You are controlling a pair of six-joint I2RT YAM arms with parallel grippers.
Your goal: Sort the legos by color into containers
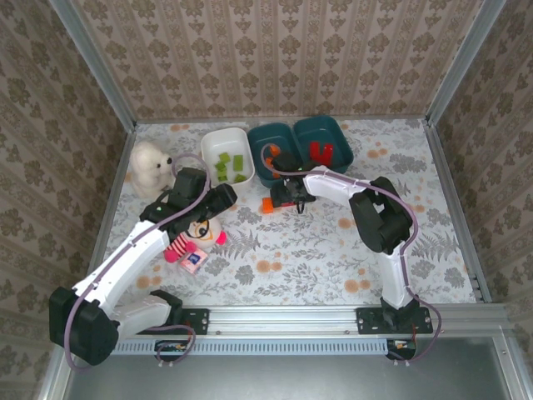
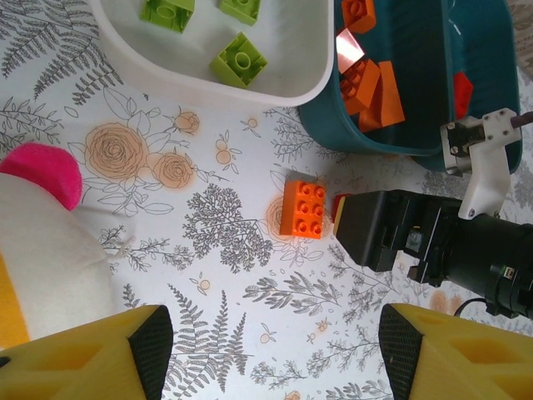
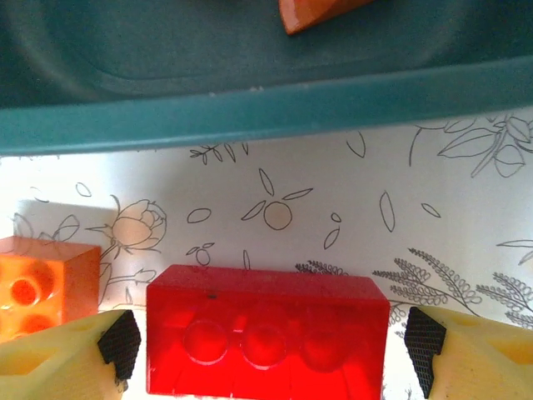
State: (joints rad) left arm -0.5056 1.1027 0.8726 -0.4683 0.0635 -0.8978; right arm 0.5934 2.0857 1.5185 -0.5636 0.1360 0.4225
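The right end effector, jaws wide, straddles the red brick before the teal tray near the worktop's far edge. Closing may snag the orange brick just beside it. The left end effector hangs wide and empty.

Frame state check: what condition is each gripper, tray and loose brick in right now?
Left gripper: open, empty.
Right gripper: open, straddling red brick.
Red brick: on table, ungrasped.
Orange brick: loose on table, studs up.
White tray: holds green bricks.
Middle teal tray: holds orange bricks.
Right teal tray: holds red bricks.
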